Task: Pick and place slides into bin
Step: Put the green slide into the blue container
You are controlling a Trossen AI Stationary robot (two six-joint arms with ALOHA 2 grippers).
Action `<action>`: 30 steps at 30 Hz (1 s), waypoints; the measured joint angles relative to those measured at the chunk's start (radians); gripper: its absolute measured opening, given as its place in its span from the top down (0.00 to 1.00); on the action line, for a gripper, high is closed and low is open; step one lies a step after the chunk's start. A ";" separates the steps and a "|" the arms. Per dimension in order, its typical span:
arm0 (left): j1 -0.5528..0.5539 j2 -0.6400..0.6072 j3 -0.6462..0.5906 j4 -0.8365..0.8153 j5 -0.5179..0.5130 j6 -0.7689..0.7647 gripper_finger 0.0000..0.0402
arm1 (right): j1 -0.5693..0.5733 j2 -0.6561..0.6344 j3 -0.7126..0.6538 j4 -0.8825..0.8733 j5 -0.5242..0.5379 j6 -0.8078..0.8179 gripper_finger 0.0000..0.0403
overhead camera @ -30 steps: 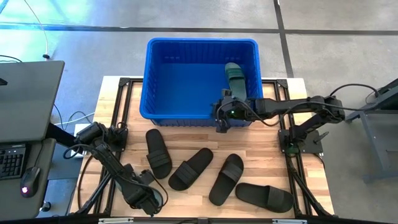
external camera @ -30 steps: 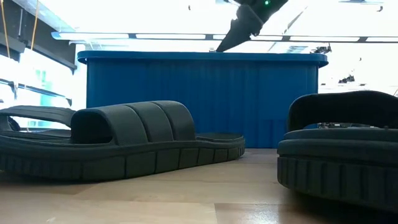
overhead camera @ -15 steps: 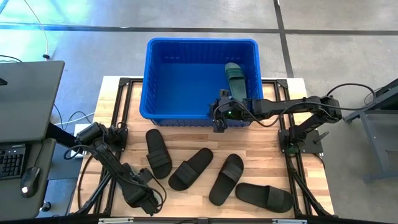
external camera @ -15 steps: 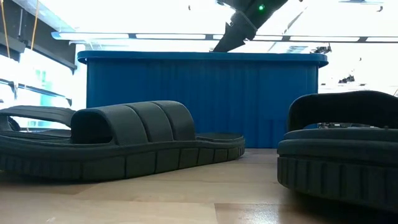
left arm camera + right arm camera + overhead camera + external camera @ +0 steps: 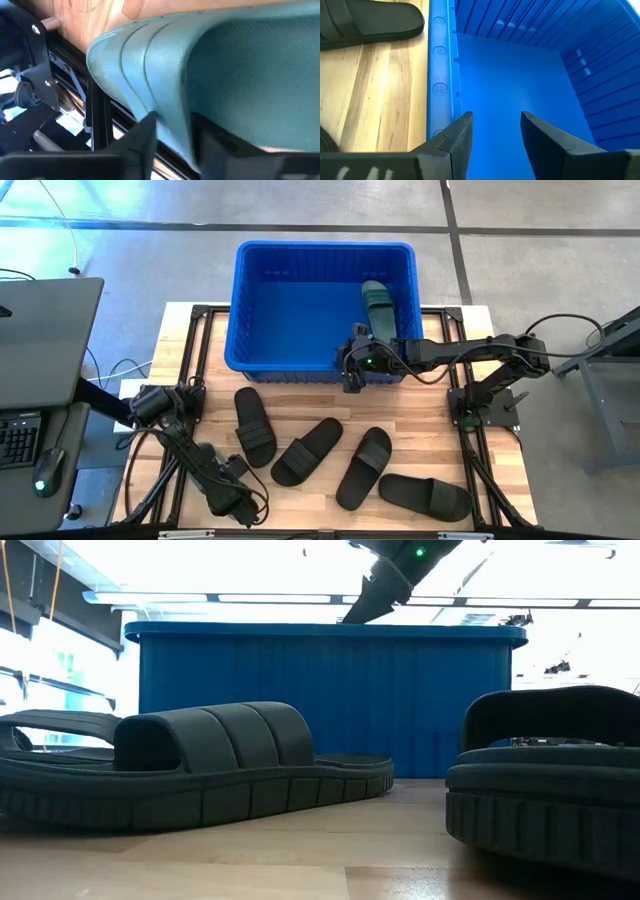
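The blue bin (image 5: 320,300) stands at the table's far middle. One sage green slide (image 5: 378,305) leans against its right wall inside. Several black slides lie flat on the table: (image 5: 254,425), (image 5: 307,450), (image 5: 364,467), (image 5: 424,496). My left gripper (image 5: 235,502) is at the table's near left, shut on the second green slide (image 5: 225,65), which the arm hides in the high view. My right gripper (image 5: 352,375) hangs open and empty over the bin's near rim (image 5: 440,75); it also shows in the low view (image 5: 355,612). My left gripper pinches the green slide's ribbed strap edge (image 5: 172,117) between its two fingers, one finger (image 5: 145,142) outside and the other (image 5: 215,145) on the far side of that edge. Whether the slide is clear of the table cannot be told.
The table's black frame rails run along its left and right edges (image 5: 470,410). A desk with a keyboard and mouse (image 5: 40,470) stands left of the table. In the low view two black slides (image 5: 200,765) (image 5: 550,775) lie in front of the bin (image 5: 330,700).
My right gripper has barely moved above the bin's near rim. My left arm's base end has swung a little toward the near edge, while its gripper stays at the near left.
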 joint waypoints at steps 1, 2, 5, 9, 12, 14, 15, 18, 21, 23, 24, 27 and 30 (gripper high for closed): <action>0.000 0.000 0.011 -0.009 -0.001 0.016 0.82 | 0.000 0.000 0.000 0.001 0.000 0.001 0.60; 0.000 0.000 0.022 -0.019 -0.003 0.039 0.89 | 0.000 0.001 0.000 0.005 0.000 0.001 0.60; 0.001 0.000 0.067 -0.068 -0.012 0.085 0.97 | 0.001 0.001 0.000 0.028 -0.009 0.000 0.60; 0.001 -0.006 0.159 -0.109 -0.067 0.116 0.97 | 0.008 0.001 0.000 0.059 -0.033 0.005 0.60; 0.002 -0.027 0.246 -0.111 -0.160 0.169 0.98 | 0.016 0.001 0.000 0.058 -0.055 0.005 0.60; 0.006 -0.044 0.311 -0.109 -0.221 0.220 0.97 | 0.023 0.001 0.000 0.052 -0.061 0.005 0.60; 0.008 -0.047 0.348 -0.111 -0.269 0.249 0.98 | 0.028 0.001 0.000 0.050 -0.058 0.005 0.60; 0.008 -0.049 0.463 -0.108 -0.436 0.369 0.99 | 0.045 0.001 0.000 0.042 -0.055 0.005 0.60; 0.013 -0.050 0.551 -0.108 -0.662 0.533 0.99 | 0.073 0.001 0.000 0.035 -0.054 0.015 0.60; 0.032 -0.050 0.583 -0.110 -0.759 0.639 0.99 | 0.100 0.000 0.000 0.018 -0.050 0.016 0.60; 0.049 -0.050 0.593 -0.111 -0.799 0.693 0.99 | 0.117 -0.005 -0.001 0.001 -0.039 0.017 0.60; 0.105 -0.060 0.610 -0.112 -0.916 0.853 0.99 | 0.176 -0.029 -0.001 -0.072 0.029 0.062 0.60; 0.178 -0.070 0.614 -0.111 -0.994 1.011 1.00 | 0.253 -0.068 -0.001 -0.222 0.124 0.186 0.60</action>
